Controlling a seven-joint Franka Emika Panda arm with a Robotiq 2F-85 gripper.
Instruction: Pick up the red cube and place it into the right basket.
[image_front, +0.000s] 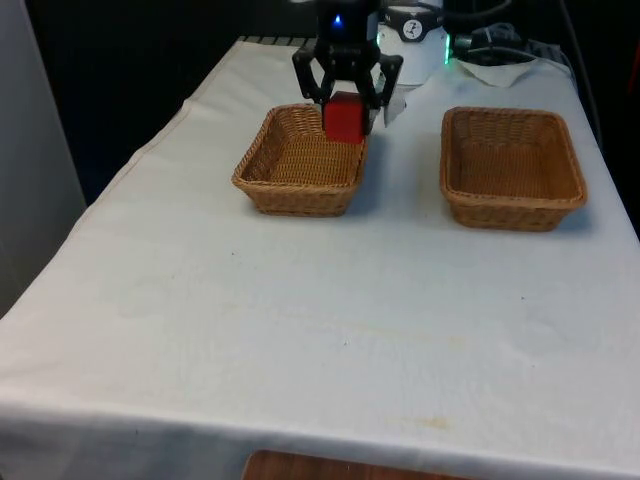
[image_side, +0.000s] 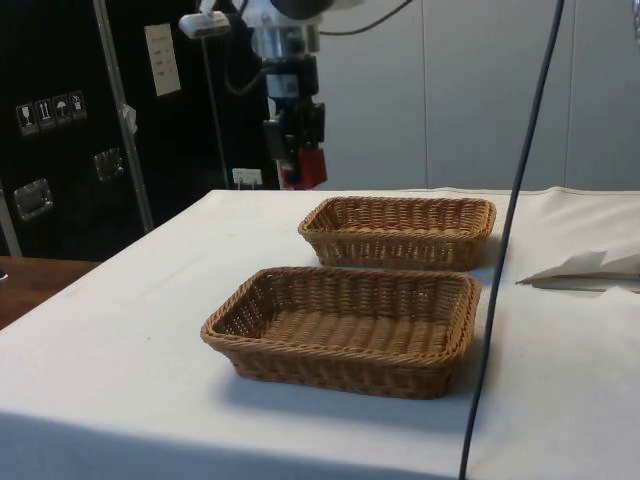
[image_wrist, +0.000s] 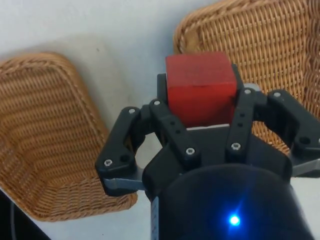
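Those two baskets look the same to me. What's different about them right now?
The basket on the front view's left has the claw hanging above its far corner with the red cube shut in it; the basket on the front view's right has nothing above it. In the side view, the first sits farther from the camera and the second nearer. Both are brown woven rectangles, empty inside, resting flat on the white cloth.

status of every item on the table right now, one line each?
red cube: held in the gripper, lifted off the table, above the far edge of one basket.
basket on the front view's left: upright, nothing in it.
basket on the front view's right: upright, nothing in it.
gripper: shut on the red cube.
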